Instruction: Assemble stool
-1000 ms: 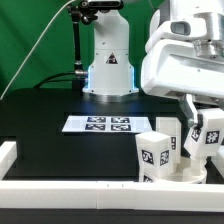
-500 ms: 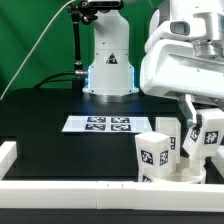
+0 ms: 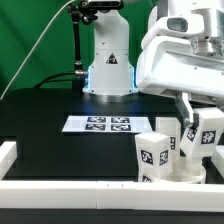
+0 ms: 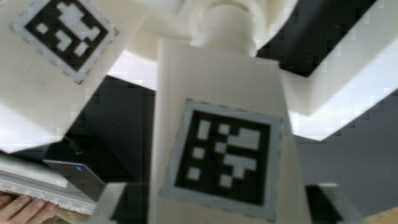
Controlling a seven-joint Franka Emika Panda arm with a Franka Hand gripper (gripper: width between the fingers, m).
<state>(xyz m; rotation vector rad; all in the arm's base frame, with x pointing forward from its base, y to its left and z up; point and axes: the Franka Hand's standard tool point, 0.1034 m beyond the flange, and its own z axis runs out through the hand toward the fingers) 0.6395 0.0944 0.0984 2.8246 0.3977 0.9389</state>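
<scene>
The gripper point(image 4: 214, 195) was clamped on a stool leg point(image 4: 217, 130): rigid, light, smooth plastic; flat sides suit gripping.

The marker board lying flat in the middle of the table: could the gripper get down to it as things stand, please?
Probably not right away. The gripper is closed on a stool leg over the seat at the exterior view's right. The marker board itself lies uncovered, with bare table around it.

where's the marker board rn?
The marker board lies flat on the black table, centre of the exterior view, in front of the robot base and to the exterior view's left of the stool legs.
</scene>
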